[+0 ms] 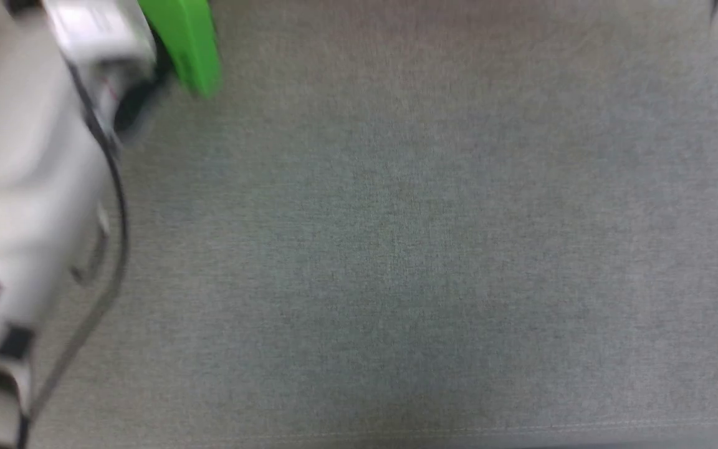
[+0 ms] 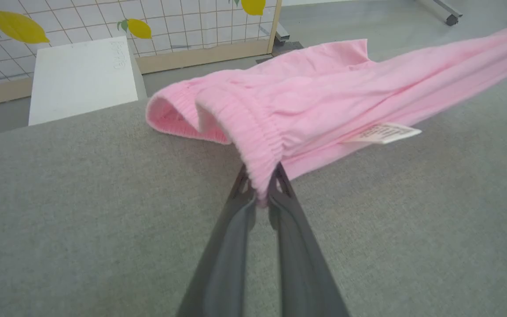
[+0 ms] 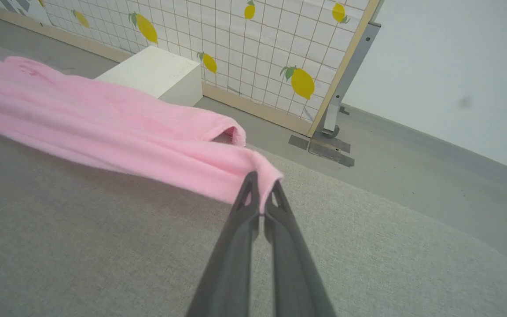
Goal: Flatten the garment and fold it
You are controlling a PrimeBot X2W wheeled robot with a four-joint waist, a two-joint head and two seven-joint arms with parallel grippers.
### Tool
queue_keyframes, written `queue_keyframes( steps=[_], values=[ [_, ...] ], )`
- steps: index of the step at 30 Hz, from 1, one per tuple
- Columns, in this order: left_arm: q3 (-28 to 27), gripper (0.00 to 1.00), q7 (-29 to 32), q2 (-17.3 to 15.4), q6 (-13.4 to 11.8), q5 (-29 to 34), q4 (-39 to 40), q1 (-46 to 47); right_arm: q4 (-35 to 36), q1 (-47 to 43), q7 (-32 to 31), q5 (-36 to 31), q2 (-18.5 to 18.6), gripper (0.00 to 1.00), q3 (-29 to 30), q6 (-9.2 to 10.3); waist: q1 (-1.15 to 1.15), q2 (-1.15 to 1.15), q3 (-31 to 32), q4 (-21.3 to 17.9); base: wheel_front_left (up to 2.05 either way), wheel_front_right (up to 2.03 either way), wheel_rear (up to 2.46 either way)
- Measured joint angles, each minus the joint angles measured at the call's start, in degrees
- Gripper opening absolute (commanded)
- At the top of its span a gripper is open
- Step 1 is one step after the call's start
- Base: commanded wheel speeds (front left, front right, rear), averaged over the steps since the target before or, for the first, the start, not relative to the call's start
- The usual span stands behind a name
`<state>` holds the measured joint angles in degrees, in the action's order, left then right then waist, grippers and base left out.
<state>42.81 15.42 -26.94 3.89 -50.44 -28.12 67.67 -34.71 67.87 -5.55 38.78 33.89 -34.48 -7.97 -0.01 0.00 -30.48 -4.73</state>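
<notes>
The pink shorts (image 2: 324, 88) hang stretched above the grey cloth surface (image 2: 104, 220), held at both ends. In the left wrist view my left gripper (image 2: 260, 180) is shut on the gathered elastic waistband, and a small white tag (image 2: 383, 133) dangles from the cloth. In the right wrist view my right gripper (image 3: 260, 191) is shut on a corner of the shorts (image 3: 104, 127), which run off to the left. The blurred head view shows my pale left forearm (image 1: 28, 187) with a green part (image 1: 187, 43) at the upper left.
The grey cloth surface (image 1: 396, 249) spreads wide below. Beyond its edge stand a white box (image 3: 156, 75), a grid-patterned panel with yellow lemons (image 3: 253, 48) on a metal foot (image 3: 324, 145), and grey floor (image 3: 412, 167).
</notes>
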Motion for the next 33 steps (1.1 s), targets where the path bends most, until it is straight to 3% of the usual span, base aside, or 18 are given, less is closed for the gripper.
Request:
queue_keyframes(
  steps=[8,19,27,33],
  values=[
    [3.8,0.0,-0.3,-1.6,-6.4,-2.2,13.1,-20.1,6.4,-18.7,-5.7,5.6,5.9,0.0,-1.6,0.0,0.0,0.0,7.4,1.1,0.0,0.0,0.0],
    [8.1,0.0,-0.1,-6.2,-11.8,-4.2,25.8,-38.2,13.5,-40.5,-16.3,10.9,11.8,0.0,0.2,-0.07,0.0,0.0,16.8,2.7,0.0,0.0,0.0],
    [11.3,0.0,-1.0,-7.9,-15.3,-4.7,32.5,-48.3,20.0,-54.9,-20.4,12.1,15.4,0.0,5.6,-0.11,0.0,0.0,22.7,3.8,0.0,0.0,0.0],
    [13.6,0.0,-1.6,-8.3,-17.5,-4.6,35.0,-53.4,23.9,-63.9,-22.3,11.7,15.0,0.0,12.6,-0.11,0.0,0.0,24.7,4.6,0.0,0.0,0.0]
  ],
)
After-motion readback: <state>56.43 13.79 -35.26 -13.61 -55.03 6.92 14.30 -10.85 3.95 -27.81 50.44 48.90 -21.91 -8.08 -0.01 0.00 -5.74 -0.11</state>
